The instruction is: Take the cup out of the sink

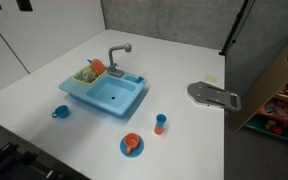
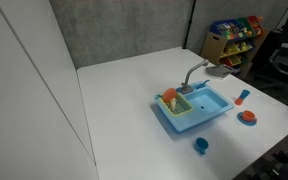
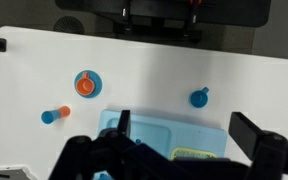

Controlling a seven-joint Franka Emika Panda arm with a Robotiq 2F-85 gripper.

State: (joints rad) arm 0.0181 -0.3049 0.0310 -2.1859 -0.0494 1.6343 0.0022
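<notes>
Grey partition walls back a white desk (image 1: 184, 60) carrying a light blue plastic toy sink (image 1: 84, 98), its basin empty. The small squat all-blue plastic cup (image 1: 60, 111) stands on the desk near the sink's corner, outside the basin, so the task looks done. That would explain why the gripper (image 3: 184, 130) hangs wide and empty above.

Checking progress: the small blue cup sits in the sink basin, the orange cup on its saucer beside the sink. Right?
No: an exterior view shows the small blue cup on the table beside the sink, not in it. The orange cup is as stated.
</notes>
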